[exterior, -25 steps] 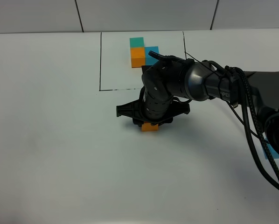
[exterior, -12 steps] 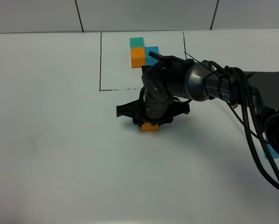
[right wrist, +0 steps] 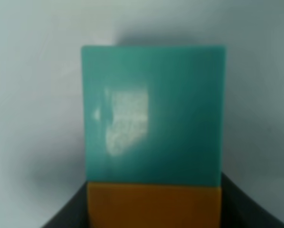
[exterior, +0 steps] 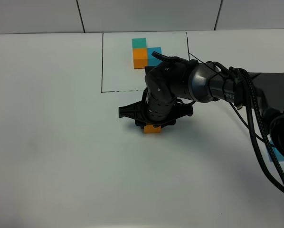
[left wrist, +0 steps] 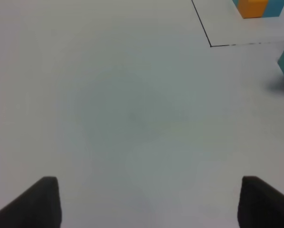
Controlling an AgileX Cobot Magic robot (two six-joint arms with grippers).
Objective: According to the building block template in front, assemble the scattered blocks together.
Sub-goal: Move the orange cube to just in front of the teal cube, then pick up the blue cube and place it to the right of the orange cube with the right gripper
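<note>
The right gripper [exterior: 153, 126] reaches across the middle and is clenched on the orange block [exterior: 152, 129], which sits on the white table [exterior: 47, 142] just outside the near edge of the black outline [exterior: 102, 61]. In the right wrist view the dark fingers flank this block on both sides. The teal block [right wrist: 154, 114] lies flush against one face of it, edges in line, with a pale glare patch on top. From the high camera the arm hides the teal block.

The template [exterior: 144, 52] stands inside the outline at the far side: teal behind orange, blue beside the orange on the right, all touching.

The blue block [exterior: 277, 156] lies well apart at the right edge of the table, partly behind the cables.

The left gripper [left wrist: 149, 202] is released, jaws wide, over bare table and holding nothing.

White lettering [exterior: 229, 95] on the right arm is too small to read; the blocks carry no writing
</note>
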